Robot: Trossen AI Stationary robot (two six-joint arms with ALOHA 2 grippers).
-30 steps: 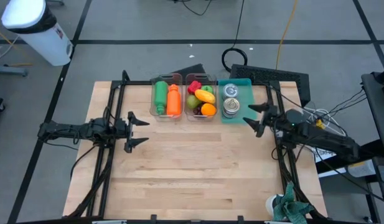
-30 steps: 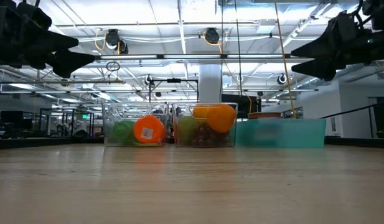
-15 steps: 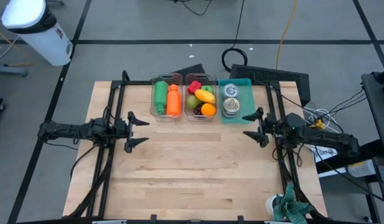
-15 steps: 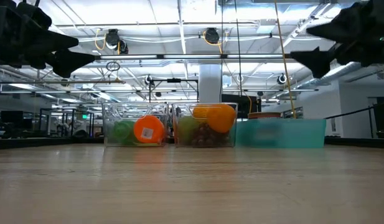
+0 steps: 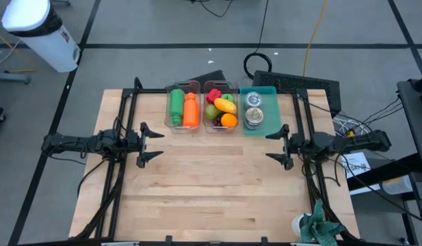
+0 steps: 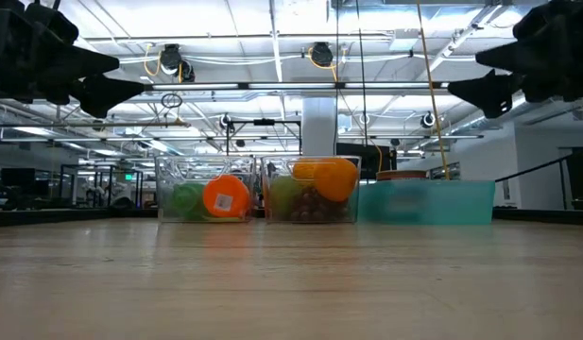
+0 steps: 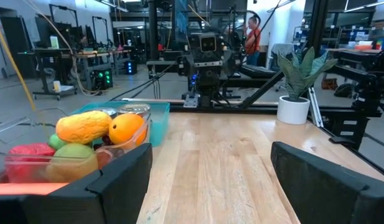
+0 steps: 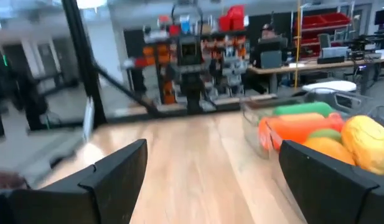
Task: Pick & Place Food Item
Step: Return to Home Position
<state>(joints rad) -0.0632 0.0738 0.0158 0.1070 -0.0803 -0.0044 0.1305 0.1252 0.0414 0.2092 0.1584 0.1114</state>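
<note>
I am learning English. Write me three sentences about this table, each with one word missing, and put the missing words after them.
1. The orange lies in the ___ transparent bin, next to the mango.
2. The teal tray holds ___ cans.
3. The left gripper and the right gripper are both ___ and hold nothing.
Missing words: right; two; open.

pale smooth wooden table [image 5: 211, 195], clear glossy plastic bins [image 5: 220, 83], matt teal plastic tray [image 5: 269, 91]
</note>
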